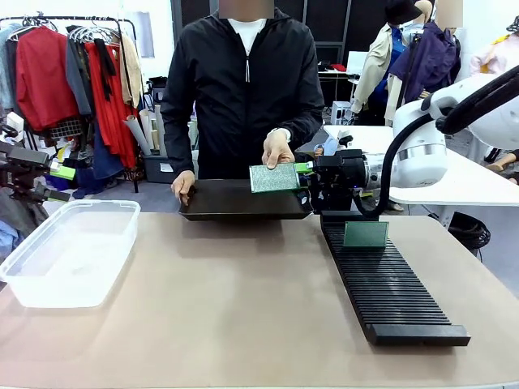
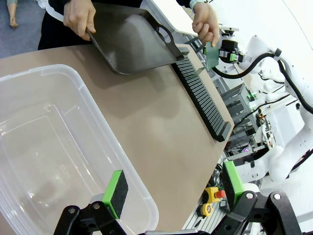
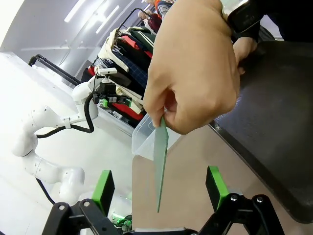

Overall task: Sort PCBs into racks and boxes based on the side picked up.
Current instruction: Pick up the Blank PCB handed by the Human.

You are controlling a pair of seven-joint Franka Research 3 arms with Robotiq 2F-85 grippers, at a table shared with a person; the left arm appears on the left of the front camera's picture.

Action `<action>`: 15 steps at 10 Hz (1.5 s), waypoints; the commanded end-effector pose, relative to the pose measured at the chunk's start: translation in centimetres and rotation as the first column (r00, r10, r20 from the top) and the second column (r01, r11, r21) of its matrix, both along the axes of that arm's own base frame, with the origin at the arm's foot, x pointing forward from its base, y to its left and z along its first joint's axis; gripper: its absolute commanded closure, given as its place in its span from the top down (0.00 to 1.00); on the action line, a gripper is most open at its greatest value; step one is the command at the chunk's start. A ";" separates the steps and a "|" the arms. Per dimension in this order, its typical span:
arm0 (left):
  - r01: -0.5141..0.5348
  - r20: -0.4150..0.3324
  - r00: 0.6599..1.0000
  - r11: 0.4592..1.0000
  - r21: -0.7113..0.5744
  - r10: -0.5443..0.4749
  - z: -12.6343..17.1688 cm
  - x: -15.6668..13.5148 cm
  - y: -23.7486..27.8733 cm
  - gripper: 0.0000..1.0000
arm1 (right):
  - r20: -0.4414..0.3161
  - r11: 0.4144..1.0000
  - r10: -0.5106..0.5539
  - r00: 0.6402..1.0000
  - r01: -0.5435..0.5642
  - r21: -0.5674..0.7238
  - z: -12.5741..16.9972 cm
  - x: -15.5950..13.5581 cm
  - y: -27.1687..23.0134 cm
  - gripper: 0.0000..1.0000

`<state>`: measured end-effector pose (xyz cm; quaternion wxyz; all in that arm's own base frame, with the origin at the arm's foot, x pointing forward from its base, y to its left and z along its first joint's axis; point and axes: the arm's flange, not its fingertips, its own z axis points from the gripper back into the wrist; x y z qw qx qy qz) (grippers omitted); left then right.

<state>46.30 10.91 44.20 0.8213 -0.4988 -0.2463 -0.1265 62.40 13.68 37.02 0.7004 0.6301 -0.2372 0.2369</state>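
**Front view:** At centre frame, the person's hand [image 1: 277, 148] held a PCB [image 1: 274, 177], broad face to the camera, above the dark tray [image 1: 235, 203]. The right gripper [image 1: 311, 174] sat just beside the PCB's right edge. Right of centre, a second PCB [image 1: 365, 234] stood upright in the far end of the rack [image 1: 397, 296]. The box [image 1: 57, 285] lay at left.

**Left wrist view:** At lower frame, the left gripper [image 2: 174, 188] was released, fingers spread over the box's rim.

**Right wrist view:** The right gripper was released. The PCB hung edge-on between its pads [image 3: 104, 188], touching neither and pinched from above by the hand.

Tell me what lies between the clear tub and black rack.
Between tub and rack, front view: bare tabletop, plus the person's dark tray at the far edge.
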 end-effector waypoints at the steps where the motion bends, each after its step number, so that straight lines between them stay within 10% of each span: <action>1: -0.001 -0.003 1.000 1.000 -0.001 0.001 0.2 -0.1 0.0 1.00 | -0.009 1.000 -0.001 1.000 0.001 -0.027 0.4 1.1 1.0 1.00; 8: -0.001 -0.003 1.000 1.000 -0.001 0.001 0.2 -0.1 0.0 1.00 | -0.016 0.999 -0.004 1.000 0.004 -0.050 0.6 2.7 2.9 0.98; 10: -0.001 -0.003 1.000 1.000 -0.001 0.001 0.2 -0.1 0.0 1.00 | -0.008 0.999 -0.034 0.999 0.034 -0.034 0.6 3.1 3.0 0.76; 14: -0.001 -0.003 1.000 1.000 -0.001 0.001 0.2 -0.1 0.0 1.00 | -0.011 0.998 -0.069 0.998 0.069 -0.015 0.5 3.6 3.1 0.00; 15: -0.001 -0.003 1.000 1.000 -0.001 0.001 0.2 -0.1 0.0 1.00 | -0.015 0.997 -0.079 0.997 0.079 -0.007 0.5 3.8 3.2 0.00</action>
